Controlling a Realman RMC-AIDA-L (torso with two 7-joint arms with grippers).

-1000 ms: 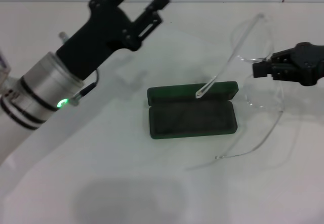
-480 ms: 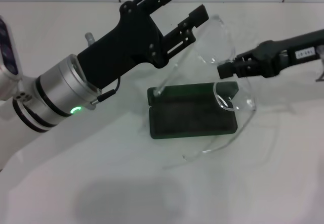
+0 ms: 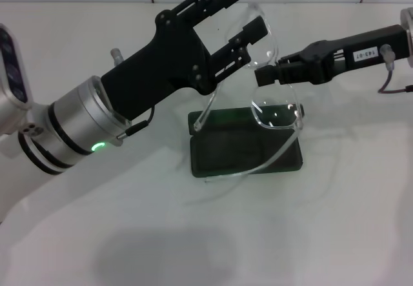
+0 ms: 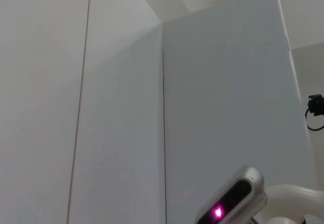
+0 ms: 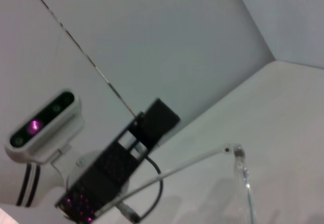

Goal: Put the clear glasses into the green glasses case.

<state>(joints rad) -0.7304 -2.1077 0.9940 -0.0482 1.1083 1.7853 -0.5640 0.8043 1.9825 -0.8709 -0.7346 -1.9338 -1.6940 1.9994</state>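
Compared with a second ago, the right gripper [image 3: 261, 75] has carried the clear glasses [image 3: 271, 102] from beside the case to a place above it, and the left gripper [image 3: 235, 15] has come in from the far left side toward the frame. The right fingers are closed on the front of the glasses, near the bridge; the left fingers stand wide apart, with one temple arm passing by them, but I cannot tell if they touch it. The glasses hang in the air with both arms unfolded, one pointing down toward the green glasses case [image 3: 246, 143]. In my judgement the arms must be folded first, so the left gripper is probably there to help. The case lies open on the white table [image 3: 335, 221], and its dark lining holds nothing yet.
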